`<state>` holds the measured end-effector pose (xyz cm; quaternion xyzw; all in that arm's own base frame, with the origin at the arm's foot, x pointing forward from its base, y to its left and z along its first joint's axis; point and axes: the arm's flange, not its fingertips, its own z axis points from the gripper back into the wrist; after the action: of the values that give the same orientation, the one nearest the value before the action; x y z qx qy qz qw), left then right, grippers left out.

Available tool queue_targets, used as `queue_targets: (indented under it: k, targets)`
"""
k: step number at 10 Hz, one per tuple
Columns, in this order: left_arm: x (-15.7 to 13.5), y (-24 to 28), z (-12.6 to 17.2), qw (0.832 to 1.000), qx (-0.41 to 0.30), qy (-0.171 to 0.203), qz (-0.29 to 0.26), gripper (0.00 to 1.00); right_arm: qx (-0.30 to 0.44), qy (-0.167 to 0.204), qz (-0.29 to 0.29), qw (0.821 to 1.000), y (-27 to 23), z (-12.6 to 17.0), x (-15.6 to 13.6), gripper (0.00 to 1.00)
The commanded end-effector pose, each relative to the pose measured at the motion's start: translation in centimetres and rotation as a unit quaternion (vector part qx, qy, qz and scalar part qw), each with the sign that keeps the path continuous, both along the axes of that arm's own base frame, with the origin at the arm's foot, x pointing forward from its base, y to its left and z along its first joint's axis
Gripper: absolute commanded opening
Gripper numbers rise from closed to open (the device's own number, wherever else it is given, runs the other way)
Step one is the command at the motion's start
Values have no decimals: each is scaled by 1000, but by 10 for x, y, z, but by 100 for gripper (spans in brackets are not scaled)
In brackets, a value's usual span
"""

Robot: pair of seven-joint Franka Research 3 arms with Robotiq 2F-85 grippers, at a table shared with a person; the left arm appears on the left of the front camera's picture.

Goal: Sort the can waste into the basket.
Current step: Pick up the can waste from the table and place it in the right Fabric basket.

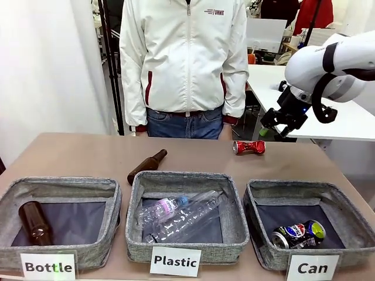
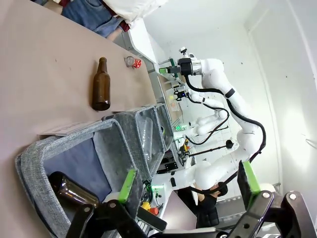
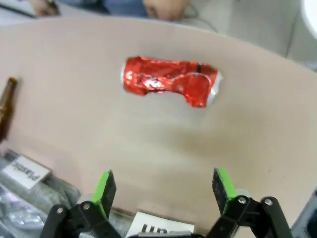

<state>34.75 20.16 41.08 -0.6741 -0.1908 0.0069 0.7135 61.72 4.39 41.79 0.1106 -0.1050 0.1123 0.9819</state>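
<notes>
Red crushed can (image 3: 171, 82) lies on its side on the counter (image 1: 88, 153) beyond the Can basket (image 1: 293, 186), right gripper (image 3: 163, 187) wide open and empty above it; likely light, thin-walled, slick, so pinch across the crumpled middle, not the ends.

Tan table (image 1: 76, 155): red can (image 1: 249, 147), brown bottle (image 1: 147, 167), Bottle basket (image 1: 58, 182), Plastic basket (image 1: 186, 177), Can basket (image 1: 293, 186).

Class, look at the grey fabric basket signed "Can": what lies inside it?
One crushed blue-black metal can with a red-white-blue logo, on dark lining. The near wall of the basket covers its lower edge.
</notes>
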Motion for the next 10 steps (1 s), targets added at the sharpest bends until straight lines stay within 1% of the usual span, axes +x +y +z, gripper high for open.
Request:
queue_targets:
  k: [1, 2, 3, 4, 5, 6, 7, 8, 9, 10]
  targets:
    - [-3, -1, 3, 1000, 0, 3, -1, 100, -36, -21, 145, 989, 16, 4, 29, 100]
    - [-3, -1, 3, 1000, 0, 3, -1, 100, -48, -44, 178, 982, 14, 6, 43, 100]
    - [-3, -1, 3, 1000, 0, 3, -1, 100, -56, -53, 269, 960, 19, 6, 55, 100]
    - [-3, -1, 3, 1000, 0, 3, -1, 100, -55, -53, 352, 933, 24, 6, 64, 100]
    - [-3, -1, 3, 1000, 0, 3, -1, 100, -54, -28, 460, 886, 29, 2, 70, 100]
    - [-3, -1, 3, 1000, 0, 3, -1, 100, -52, -16, 577, 815, 31, 0, 71, 100]
    - [-3, -1, 3, 1000, 0, 3, -1, 100, -66, -19, 646, 760, 34, -3, 70, 100]
    - [-3, -1, 3, 1000, 0, 3, -1, 100, -72, -35, 686, 723, 36, -6, 70, 100]
    - [-3, -1, 3, 1000, 0, 3, -1, 100, -93, -45, 700, 706, 37, -10, 68, 100]
    - [-3, -1, 3, 1000, 0, 3, -1, 100, -97, -52, 696, 709, 36, -11, 65, 100]
